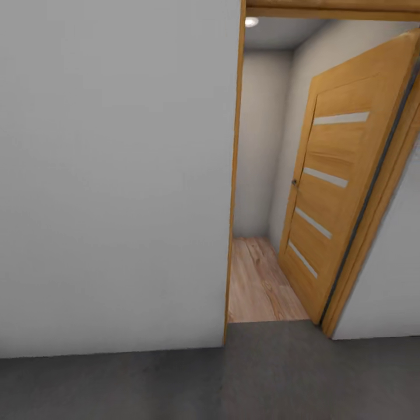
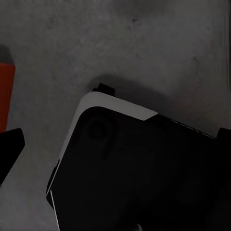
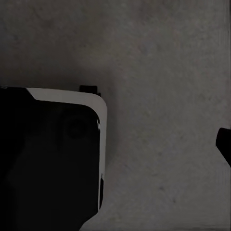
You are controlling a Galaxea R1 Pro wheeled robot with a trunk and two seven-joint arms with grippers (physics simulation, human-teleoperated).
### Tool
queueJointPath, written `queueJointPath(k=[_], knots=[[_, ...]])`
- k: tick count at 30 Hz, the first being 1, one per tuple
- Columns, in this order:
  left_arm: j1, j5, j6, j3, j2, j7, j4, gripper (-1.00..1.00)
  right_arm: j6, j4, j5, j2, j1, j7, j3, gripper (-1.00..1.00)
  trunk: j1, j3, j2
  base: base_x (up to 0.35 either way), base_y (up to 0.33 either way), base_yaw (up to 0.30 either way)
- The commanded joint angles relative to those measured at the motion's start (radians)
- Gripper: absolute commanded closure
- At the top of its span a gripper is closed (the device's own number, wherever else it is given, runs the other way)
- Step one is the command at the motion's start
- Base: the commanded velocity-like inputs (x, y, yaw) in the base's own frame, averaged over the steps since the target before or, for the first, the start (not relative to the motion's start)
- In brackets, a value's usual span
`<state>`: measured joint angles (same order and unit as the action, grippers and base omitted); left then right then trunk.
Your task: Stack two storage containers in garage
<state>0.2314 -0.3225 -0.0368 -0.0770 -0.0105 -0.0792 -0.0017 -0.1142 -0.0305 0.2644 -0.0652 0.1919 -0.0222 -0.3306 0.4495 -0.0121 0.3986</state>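
Concrete floor [image 1: 175, 379] meets an open wooden door [image 1: 332, 198]; pincer states cannot be told, no writing legible.

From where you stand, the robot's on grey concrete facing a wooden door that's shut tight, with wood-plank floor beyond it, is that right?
Not quite. The wooden door is swung open, not shut; the head view shows the doorway clear, with the wood-plank floor running on behind it. The rest holds: grey concrete lies in front of the doorway.

robot base [image 2: 139, 173]: black rounded body, thin white rim along its edge, a round recess in its top; black fingertips [image 2: 9, 149] beside it.
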Motion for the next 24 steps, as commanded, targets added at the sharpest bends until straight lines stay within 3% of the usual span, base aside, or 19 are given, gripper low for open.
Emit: queueJointPath(k=[1,24], knots=[[0.0,0.0,-0.003,-0.007,0.0,-0.002,0.0,-1.0,-0.005,-0.003,0.009,0.001,0.001,0.0,-0.008,-1.0,0.0,-0.001,0.001,0.0,0.0,-0.297],[0.0,0.0,0.002,-0.007,-0.014,-0.002,0.0,-1.0,-0.005,-0.003,0.009,0.001,0.001,0.0,-0.008,-1.0,0.0,-0.001,0.001,0.0,0.0,-0.297]])
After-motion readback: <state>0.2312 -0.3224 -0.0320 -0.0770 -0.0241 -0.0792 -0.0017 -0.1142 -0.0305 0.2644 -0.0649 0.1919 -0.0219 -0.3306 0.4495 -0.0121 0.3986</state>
